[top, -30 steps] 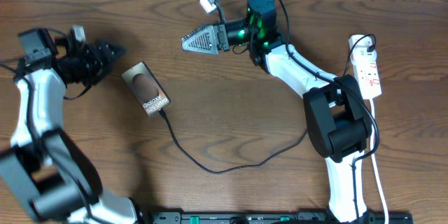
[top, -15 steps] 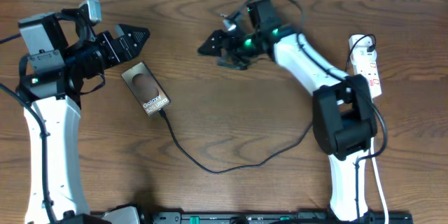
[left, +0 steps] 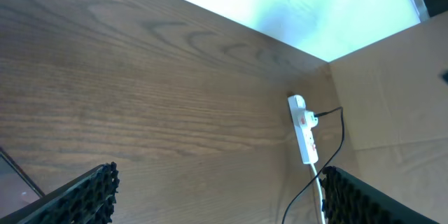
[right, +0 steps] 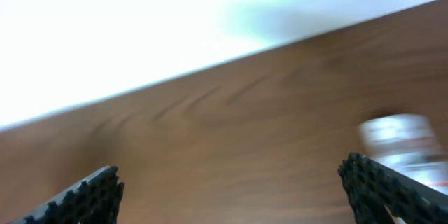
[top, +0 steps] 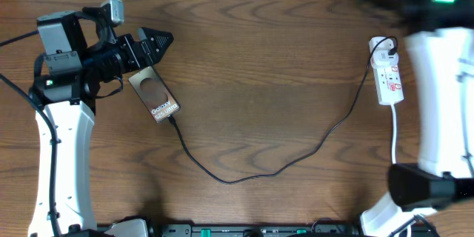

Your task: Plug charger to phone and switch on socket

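The phone (top: 154,94) lies flat at the left of the table, lettering up. The charger (top: 244,176), a thin black cable, runs from the phone's lower end in a long loop to a black plug in the top of the socket (top: 389,72). The socket is a white strip at the far right; it also shows in the left wrist view (left: 304,128) and blurred in the right wrist view (right: 400,140). My left gripper (top: 154,47) is open and empty, high above the phone's upper end. My right gripper (right: 231,189) is open and empty; overhead it is a dark blur at the top right.
My right arm (top: 438,96) is a blurred white shape along the right edge, beside the socket. The socket's white cord (top: 396,141) runs down towards the front edge. A black rail (top: 244,229) lies along the front edge. A pale wall stands beyond the table's far edge (left: 280,7).
My right arm has swung from the middle of the table up and out to the far right, now blurred with motion. My left gripper has shifted a little right and risen higher above the table.
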Tool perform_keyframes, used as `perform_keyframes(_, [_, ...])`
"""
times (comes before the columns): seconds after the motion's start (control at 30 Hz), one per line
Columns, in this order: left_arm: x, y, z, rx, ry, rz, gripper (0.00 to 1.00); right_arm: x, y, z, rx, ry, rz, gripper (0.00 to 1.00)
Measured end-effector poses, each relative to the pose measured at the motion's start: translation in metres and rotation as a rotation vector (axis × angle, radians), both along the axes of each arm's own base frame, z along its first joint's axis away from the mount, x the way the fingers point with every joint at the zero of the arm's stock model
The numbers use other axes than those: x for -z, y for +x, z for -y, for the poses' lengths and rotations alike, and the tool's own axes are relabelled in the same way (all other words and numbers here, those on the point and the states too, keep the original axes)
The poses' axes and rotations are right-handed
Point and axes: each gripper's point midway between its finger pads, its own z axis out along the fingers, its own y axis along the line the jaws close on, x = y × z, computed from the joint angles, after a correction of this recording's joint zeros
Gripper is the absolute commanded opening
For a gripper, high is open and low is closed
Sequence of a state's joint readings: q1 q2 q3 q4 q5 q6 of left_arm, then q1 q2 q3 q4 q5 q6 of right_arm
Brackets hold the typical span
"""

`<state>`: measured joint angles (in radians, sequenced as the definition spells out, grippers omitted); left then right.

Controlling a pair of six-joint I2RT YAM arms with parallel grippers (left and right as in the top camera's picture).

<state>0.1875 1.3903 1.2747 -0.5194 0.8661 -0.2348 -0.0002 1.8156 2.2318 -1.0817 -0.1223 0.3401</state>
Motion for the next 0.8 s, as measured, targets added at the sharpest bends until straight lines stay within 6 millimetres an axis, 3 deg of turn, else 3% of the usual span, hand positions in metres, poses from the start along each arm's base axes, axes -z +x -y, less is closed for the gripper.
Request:
perform_keyframes(0.07, [0.000, 0.000, 0.000, 0.001, 0.000, 0.000, 0.91, 0.000, -0.004, 0.050, 0.040, 0.013, -0.001, 0.99])
perform_keyframes(0.13, [0.000, 0.000, 0.000, 0.001, 0.000, 0.000, 0.91, 0.015, -0.008, 0.092, 0.041, 0.054, -0.037, 0.99])
perform_keyframes(0.3, [0.000, 0.000, 0.000, 0.003, 0.003, 0.003, 0.91, 0.066, -0.019, 0.162, -0.012, 0.241, -0.120, 0.99])
perform_keyframes(0.43, [0.000, 0.000, 0.000, 0.004, 0.005, 0.004, 0.91, 0.108, -0.033, 0.202, -0.041, 0.369, -0.164, 0.99])
perform_keyframes(0.57, [0.000, 0.000, 0.000, 0.004, 0.005, 0.005, 0.91, 0.138, -0.040, 0.210, -0.108, 0.408, -0.198, 0.99])
perform_keyframes(0.8, [0.001, -0.001, 0.000, 0.004, 0.004, 0.001, 0.91, 0.182, -0.027, 0.184, -0.266, 0.393, -0.252, 0.99])
